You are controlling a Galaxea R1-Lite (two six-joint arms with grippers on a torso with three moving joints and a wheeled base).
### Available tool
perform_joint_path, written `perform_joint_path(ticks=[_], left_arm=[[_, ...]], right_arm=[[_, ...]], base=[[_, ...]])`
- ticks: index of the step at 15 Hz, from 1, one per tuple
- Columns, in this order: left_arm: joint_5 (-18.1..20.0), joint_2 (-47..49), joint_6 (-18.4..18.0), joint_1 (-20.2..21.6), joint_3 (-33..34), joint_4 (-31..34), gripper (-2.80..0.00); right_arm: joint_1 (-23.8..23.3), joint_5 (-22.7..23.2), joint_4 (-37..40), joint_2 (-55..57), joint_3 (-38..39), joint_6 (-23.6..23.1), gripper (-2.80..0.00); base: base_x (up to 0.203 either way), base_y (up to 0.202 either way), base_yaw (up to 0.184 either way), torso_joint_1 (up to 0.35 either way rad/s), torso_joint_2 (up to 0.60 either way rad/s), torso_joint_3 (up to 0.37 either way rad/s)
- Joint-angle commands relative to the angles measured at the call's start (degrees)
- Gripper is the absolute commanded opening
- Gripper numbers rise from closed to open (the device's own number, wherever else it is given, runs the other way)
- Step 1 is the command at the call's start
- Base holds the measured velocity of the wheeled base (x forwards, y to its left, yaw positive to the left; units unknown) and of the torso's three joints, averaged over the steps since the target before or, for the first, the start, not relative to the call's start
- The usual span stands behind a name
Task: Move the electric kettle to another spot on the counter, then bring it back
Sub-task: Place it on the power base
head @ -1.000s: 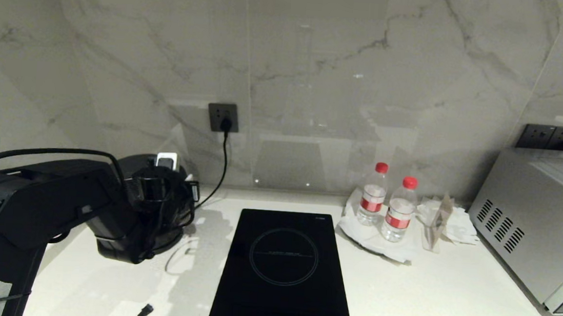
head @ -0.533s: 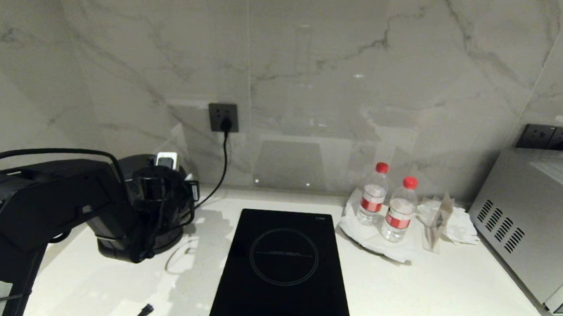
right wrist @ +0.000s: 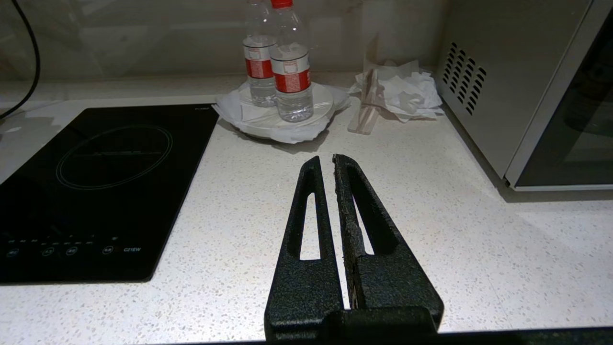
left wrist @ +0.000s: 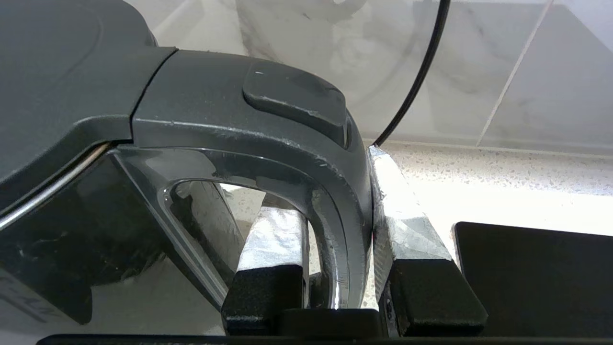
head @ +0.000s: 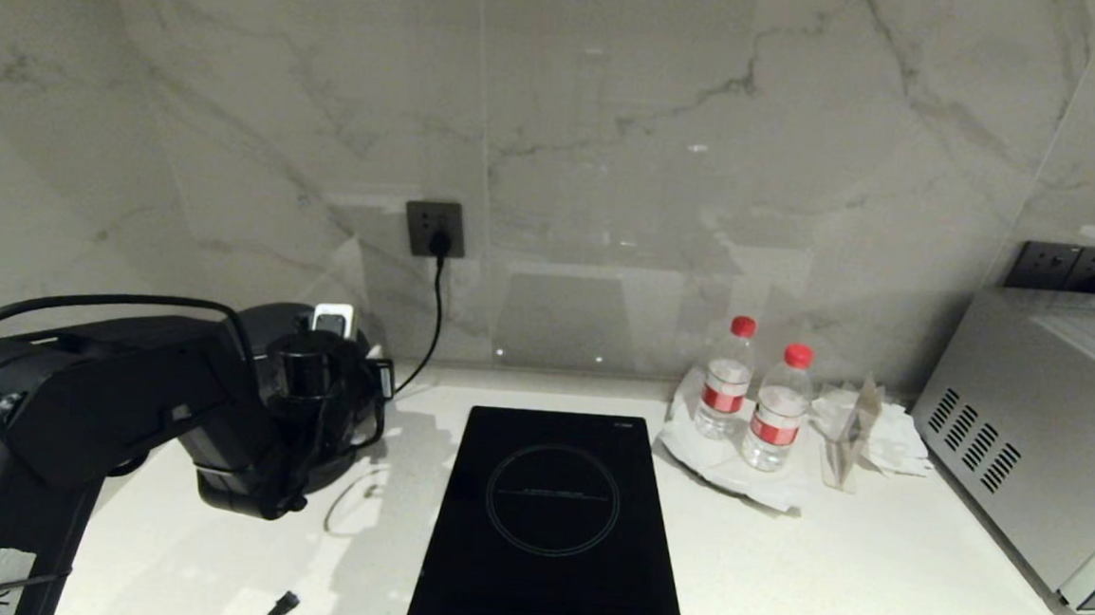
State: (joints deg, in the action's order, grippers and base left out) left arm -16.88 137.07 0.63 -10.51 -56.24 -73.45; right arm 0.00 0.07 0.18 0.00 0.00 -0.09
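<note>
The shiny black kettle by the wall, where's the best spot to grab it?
The glossy black electric kettle is best gripped on its big loop handle, coming from the handle side. The loop leaves a gap, so one finger goes inside and one outside. The left gripper grips it exactly that way, foil-wrapped fingers shut on the upright part.

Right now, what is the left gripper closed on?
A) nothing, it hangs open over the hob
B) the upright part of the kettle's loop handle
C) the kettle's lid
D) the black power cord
B: in the left wrist view the left gripper has one taped finger inside the loop and the other outside it, pinching the upright bar of the electric kettle handle above the counter.
</note>
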Motion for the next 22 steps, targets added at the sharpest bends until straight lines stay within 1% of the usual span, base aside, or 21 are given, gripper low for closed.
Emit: perform_joint_path(ticks=[1,3,4,5,6,11,13,18,20,22], left_arm=[[-0.16,0.49,0.07,-1.23,1.40,-0.20,-2.80],[-0.25,0.57,-0.17,-1.96,1.75,-0.20,-2.80],[-0.30,0.56,-1.00,-2.02,2.08,-0.16,-2.80],[-0.31,0.47,-2.96,-2.13,2.94,-0.26,-2.80],[-0.42,0.12,-3.16,-2.39,3.13,-0.37,0.00],[-0.61,-1.11,-2.80,-2.41,3.24,-0.38,0.00],[-0.61,-2.06,-2.04,-2.41,4.05,-0.38,0.00],[-0.28,-3.01,-1.39,-2.07,7.82,-0.38,0.00],[0.20,-3.98,-0.52,-2.23,10.10,-0.38,0.00],[0.50,-4.64,-0.45,-2.57,12.33,-0.38,0.00]], right_arm=[[0.00,0.01,-0.01,0.00,0.00,0.01,-2.80],[0.00,0.01,-0.01,0.00,0.00,0.01,-2.80],[0.00,0.01,-0.01,0.00,0.00,0.01,-2.80],[0.00,0.01,-0.01,0.06,0.00,0.01,-2.80],[0.00,0.01,-0.01,0.09,0.00,0.01,-2.80],[0.00,0.01,-0.01,0.00,0.00,0.01,-2.80],[0.00,0.01,-0.01,0.00,0.00,0.01,-2.80],[0.00,0.01,-0.01,0.00,0.00,0.01,-2.80],[0.00,0.01,-0.01,0.09,0.00,0.01,-2.80],[0.00,0.01,-0.01,0.00,0.00,0.01,-2.80]], base=[[0.000,0.000,0.000,0.000,0.00,0.000],[0.000,0.000,0.000,0.000,0.00,0.000],[0.000,0.000,0.000,0.000,0.00,0.000],[0.000,0.000,0.000,0.000,0.00,0.000],[0.000,0.000,0.000,0.000,0.00,0.000],[0.000,0.000,0.000,0.000,0.00,0.000],[0.000,0.000,0.000,0.000,0.00,0.000],[0.000,0.000,0.000,0.000,0.00,0.000],[0.000,0.000,0.000,0.000,0.00,0.000],[0.000,0.000,0.000,0.000,0.00,0.000]])
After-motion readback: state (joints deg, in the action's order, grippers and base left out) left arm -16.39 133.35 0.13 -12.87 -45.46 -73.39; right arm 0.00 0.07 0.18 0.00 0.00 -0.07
